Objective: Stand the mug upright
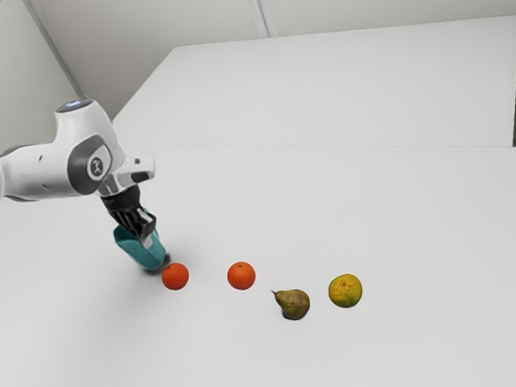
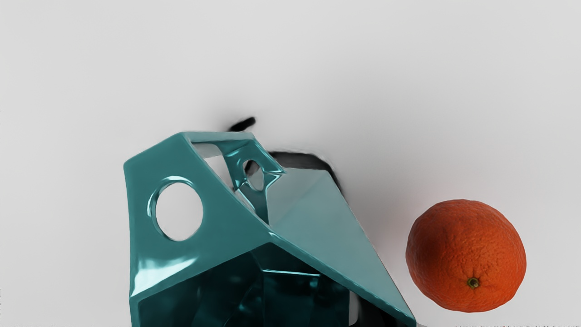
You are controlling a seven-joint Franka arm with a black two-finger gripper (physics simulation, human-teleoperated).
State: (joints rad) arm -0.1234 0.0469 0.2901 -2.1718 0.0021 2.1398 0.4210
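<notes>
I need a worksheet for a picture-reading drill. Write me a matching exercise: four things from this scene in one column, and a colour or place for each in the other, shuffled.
1. Mug
2. Pear
3. Gripper
4. Fruit farthest toward the exterior view's right

A. Black, down at the teal thing
B. Mottled yellow and green
C. Teal, with round holes
D. Brownish green

Pairs: 1-C, 2-D, 3-A, 4-B

Table [image 1: 418, 209] bearing the fruit | mug [image 2: 218, 236] tilting at the row's end on the exterior view's left | first orange [image 1: 175, 276] resting just beside it | second orange [image 1: 242, 276] lying next toward the exterior view's right | pear [image 1: 293, 303] sitting between second orange and citrus fruit [image 1: 345, 291], which is ending the row
</notes>
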